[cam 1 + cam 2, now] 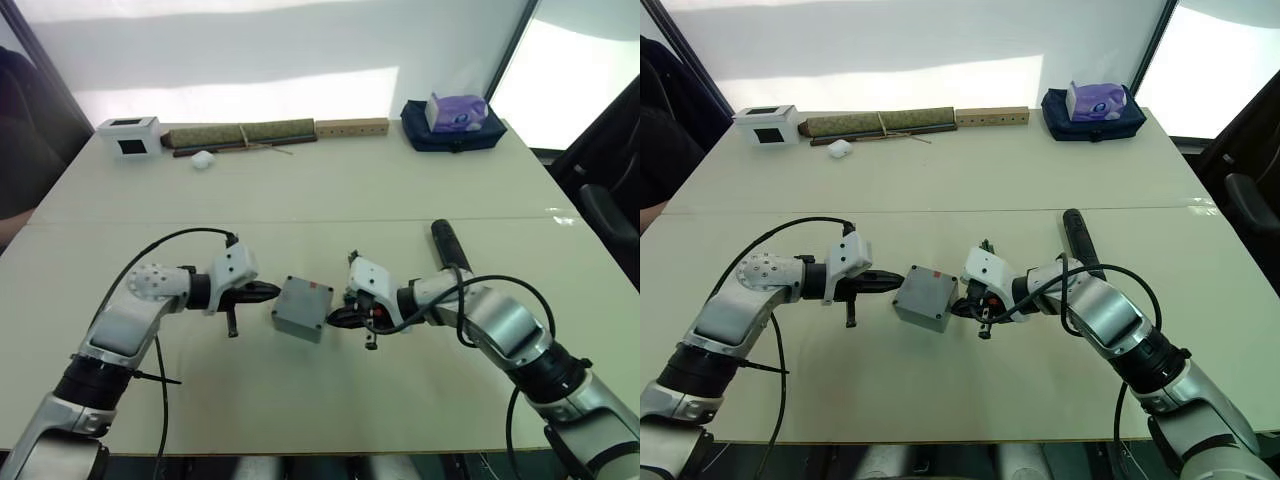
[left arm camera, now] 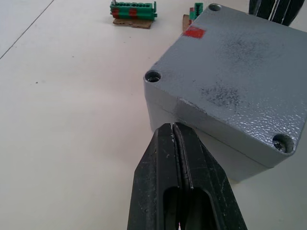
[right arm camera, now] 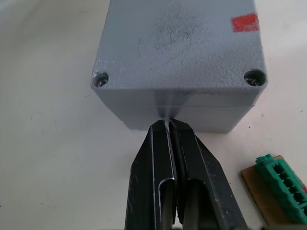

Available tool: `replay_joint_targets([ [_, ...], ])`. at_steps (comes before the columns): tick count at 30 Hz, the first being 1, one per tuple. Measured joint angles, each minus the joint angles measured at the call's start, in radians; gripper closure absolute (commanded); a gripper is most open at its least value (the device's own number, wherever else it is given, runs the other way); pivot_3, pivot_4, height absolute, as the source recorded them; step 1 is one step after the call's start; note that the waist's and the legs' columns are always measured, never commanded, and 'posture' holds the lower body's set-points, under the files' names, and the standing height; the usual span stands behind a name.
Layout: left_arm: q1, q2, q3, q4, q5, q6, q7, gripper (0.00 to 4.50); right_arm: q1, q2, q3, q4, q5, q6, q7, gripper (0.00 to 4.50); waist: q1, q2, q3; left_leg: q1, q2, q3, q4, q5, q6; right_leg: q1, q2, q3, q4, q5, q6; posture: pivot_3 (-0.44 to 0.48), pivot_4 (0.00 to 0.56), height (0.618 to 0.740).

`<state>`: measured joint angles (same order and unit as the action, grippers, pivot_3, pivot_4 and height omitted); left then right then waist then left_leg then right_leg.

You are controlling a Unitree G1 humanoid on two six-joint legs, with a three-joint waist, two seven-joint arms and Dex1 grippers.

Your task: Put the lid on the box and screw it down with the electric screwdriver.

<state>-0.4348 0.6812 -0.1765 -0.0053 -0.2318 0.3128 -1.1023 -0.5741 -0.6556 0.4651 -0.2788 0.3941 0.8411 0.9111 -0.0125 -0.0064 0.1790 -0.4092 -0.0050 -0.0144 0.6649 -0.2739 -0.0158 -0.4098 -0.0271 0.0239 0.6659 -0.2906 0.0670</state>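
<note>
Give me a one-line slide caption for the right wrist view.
Right gripper, fingers shut, tip at the side seam of the lidded grey box, a green connector piece beside it.

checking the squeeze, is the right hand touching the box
Touching: in the right wrist view the right hand's shut fingertips press against the box's side wall.
</note>
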Motion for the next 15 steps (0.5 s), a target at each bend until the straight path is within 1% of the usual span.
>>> replay_joint_targets([
  [4,-0.047,-0.038,-0.013,0.070,0.036,-0.052,0.013,4.50,-0.012,0.040,0.013,0.004,0.000,0.021,0.019,4.45,-0.002,0.000,0.000,0.000,0.000,0.000,0.000,0.000,0.000,0.000,0.000,0.000,0.000,0.000,0.000,0.000,0.150,0.740],
  [6,-0.053,-0.037,-0.021,0.093,0.050,-0.076,0.011,4.50,-0.013,0.035,0.021,0.001,-0.010,0.022,0.021,4.45,-0.002,0.000,0.000,0.000,0.000,0.000,0.000,0.000,0.000,0.000,0.000,0.000,0.000,0.000,0.000,0.000,0.150,0.740],
  [8,-0.036,0.007,-0.024,0.136,0.065,-0.105,-0.015,4.50,-0.014,-0.042,-0.009,-0.030,-0.017,0.025,0.041,4.45,-0.002,0.000,0.000,0.000,0.000,0.000,0.000,0.000,0.000,0.000,0.000,0.000,0.000,0.000,0.000,0.000,0.150,0.740],
  [10,-0.019,0.036,-0.019,0.142,0.067,-0.107,-0.033,4.50,-0.020,-0.075,-0.046,-0.032,-0.022,0.024,0.046,4.45,-0.002,0.000,0.000,0.000,0.000,0.000,0.000,0.000,0.000,0.000,-0.001,0.000,0.000,0.000,0.000,0.000,0.150,0.740],
  [12,0.018,0.084,-0.010,0.106,0.050,-0.102,-0.079,4.50,-0.029,-0.102,-0.074,-0.035,-0.028,0.013,0.055,4.45,-0.004,0.000,0.000,0.000,0.000,0.000,0.000,0.000,0.000,0.000,0.000,0.000,0.000,0.000,0.000,0.000,0.150,0.740],
  [13,0.046,0.116,0.001,0.062,0.031,-0.091,-0.112,4.50,-0.032,-0.114,-0.093,-0.033,-0.031,0.001,0.060,4.45,-0.003,0.000,0.000,0.000,0.000,0.000,0.000,0.000,0.000,0.000,0.000,0.000,0.000,0.000,0.000,0.000,0.150,0.740],
  [15,0.072,0.150,0.013,0.010,0.003,-0.070,-0.146,4.50,-0.041,-0.115,-0.110,-0.021,-0.041,-0.019,0.060,4.45,-0.003,0.000,0.000,0.000,0.000,0.000,0.000,0.000,0.000,0.000,-0.001,0.000,0.000,0.000,0.000,0.000,0.150,0.740],
])
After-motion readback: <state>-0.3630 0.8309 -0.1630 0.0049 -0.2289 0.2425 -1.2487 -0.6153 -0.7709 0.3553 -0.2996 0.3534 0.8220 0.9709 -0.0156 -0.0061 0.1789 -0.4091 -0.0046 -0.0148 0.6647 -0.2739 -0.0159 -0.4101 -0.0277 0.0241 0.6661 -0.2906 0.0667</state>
